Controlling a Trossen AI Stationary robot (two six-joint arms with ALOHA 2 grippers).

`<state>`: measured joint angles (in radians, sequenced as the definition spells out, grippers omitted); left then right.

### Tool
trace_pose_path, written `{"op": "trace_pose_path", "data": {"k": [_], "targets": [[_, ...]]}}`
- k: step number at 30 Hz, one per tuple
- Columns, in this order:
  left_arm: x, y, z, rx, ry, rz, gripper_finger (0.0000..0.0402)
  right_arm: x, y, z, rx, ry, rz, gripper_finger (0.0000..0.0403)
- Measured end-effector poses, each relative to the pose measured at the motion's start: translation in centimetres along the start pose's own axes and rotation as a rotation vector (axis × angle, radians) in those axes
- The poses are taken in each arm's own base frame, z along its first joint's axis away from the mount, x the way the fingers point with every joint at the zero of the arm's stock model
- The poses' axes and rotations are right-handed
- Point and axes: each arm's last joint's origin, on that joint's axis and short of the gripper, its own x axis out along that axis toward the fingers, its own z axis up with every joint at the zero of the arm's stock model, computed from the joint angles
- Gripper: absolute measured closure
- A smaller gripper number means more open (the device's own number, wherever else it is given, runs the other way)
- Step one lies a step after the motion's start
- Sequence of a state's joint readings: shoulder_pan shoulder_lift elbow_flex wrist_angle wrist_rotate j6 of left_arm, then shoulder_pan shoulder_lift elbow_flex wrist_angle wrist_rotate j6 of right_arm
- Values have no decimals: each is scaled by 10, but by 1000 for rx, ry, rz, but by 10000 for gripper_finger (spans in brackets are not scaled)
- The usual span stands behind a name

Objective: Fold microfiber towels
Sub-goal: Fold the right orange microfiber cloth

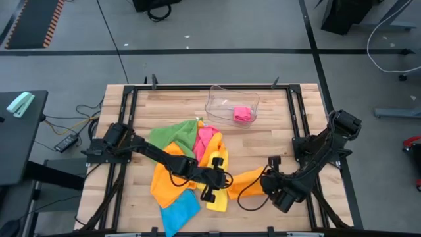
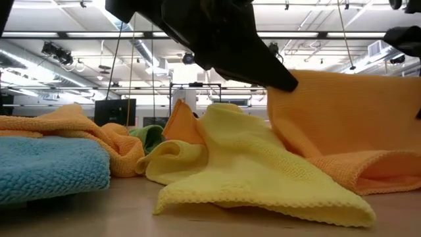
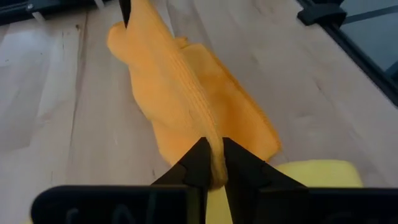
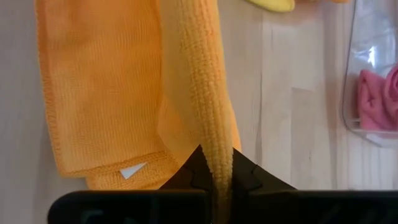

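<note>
The surface [image 1: 263,141] is pale butcher-block wood edged by a black metal frame, standing on a grey floor crossed by dark lines, with cables trailing at the left. An orange microfiber towel [image 1: 247,181] is stretched between the two arms near the front of the surface. The left hand [image 1: 223,178] pinches one end of it; in the left wrist view its fingers [image 3: 200,163] stand narrowly apart with the cloth's edge between them. The right hand [image 1: 268,176] is pressed together on the other end, the fold running up between its fingertips [image 4: 194,167]. To the left lies a loose pile: a yellow towel [image 2: 250,171], a green towel [image 1: 172,137], a pink towel [image 1: 205,139], another orange towel [image 1: 164,179], and a blue towel [image 1: 179,209] nearest the front edge. A clear plastic tray [image 1: 223,100] towards the back holds a folded pink cloth [image 1: 243,114]. Beyond, the low view shows an open hall with ceiling lights and ducts.
</note>
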<state>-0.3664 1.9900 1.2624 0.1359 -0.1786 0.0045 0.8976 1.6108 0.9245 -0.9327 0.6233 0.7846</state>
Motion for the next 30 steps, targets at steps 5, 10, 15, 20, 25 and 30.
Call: {"op": "trace_pose_path", "data": {"k": [5,10,15,20,25,30], "targets": [[-1,-7,2,4,-26,-12,360,8,4,-11,-42,-24,0,384],[0,-13,0,12,-26,-23,361,12,7,-18,-54,-45,-2,384],[9,-19,-6,12,-40,-33,359,11,9,-21,-71,-59,4,384],[19,-26,-13,28,-63,-53,365,10,14,-21,-59,-69,48,384],[19,-28,-14,33,-65,-62,363,9,18,-20,-46,-60,107,384],[19,-30,-13,27,-72,-67,368,9,20,-20,-57,-52,140,384]]}}
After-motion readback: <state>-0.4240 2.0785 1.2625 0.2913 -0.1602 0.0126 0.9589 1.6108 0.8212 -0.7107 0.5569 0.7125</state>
